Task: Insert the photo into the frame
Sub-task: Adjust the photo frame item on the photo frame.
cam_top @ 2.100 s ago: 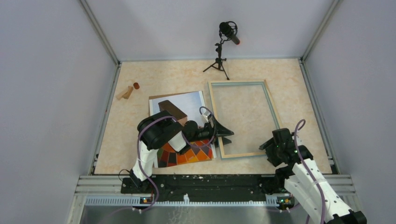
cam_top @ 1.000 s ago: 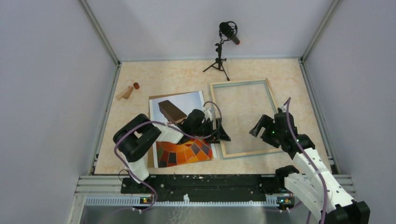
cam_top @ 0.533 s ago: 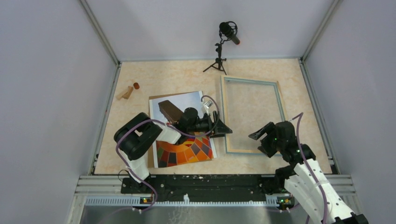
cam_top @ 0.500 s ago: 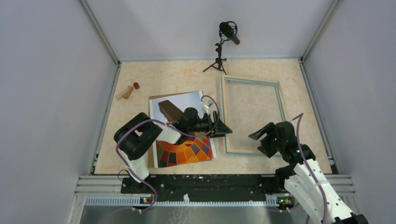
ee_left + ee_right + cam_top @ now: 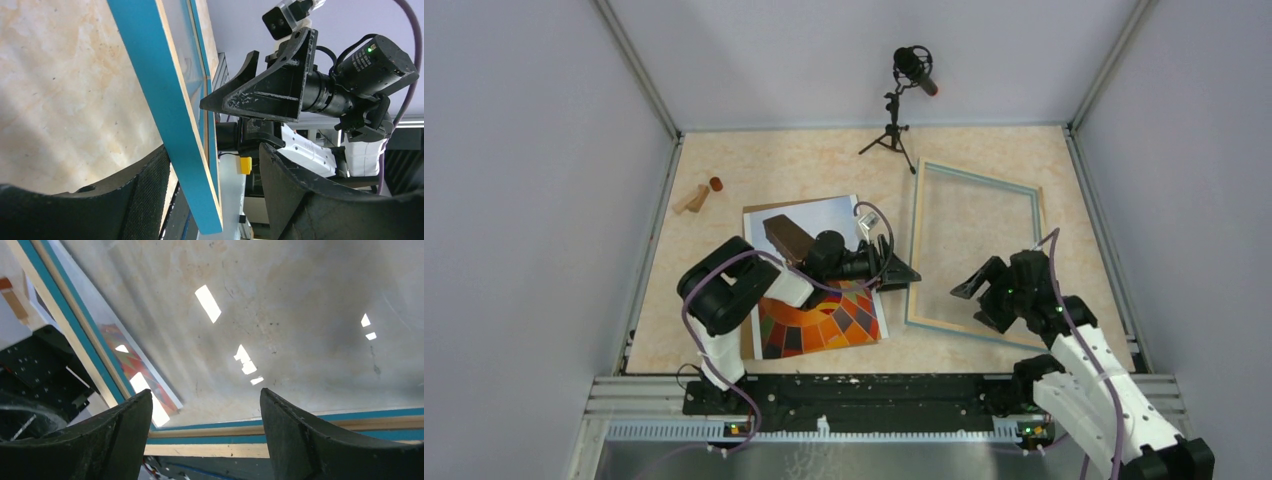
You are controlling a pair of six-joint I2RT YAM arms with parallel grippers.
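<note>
Frame (image 5: 980, 179) was skewed and raised off the table (image 5: 754, 160) just right of the photo (image 5: 824, 325), which lay flat and face up under the left arm, so not in the frame. Left gripper (image 5: 906, 272) had its jaws wide apart with the frame's left rail running between them, close to one finger but not pinched. Right gripper (image 5: 205, 395) was spread open too, over the pane by the frame's near corner, gripping nothing as far as I could see.
</note>
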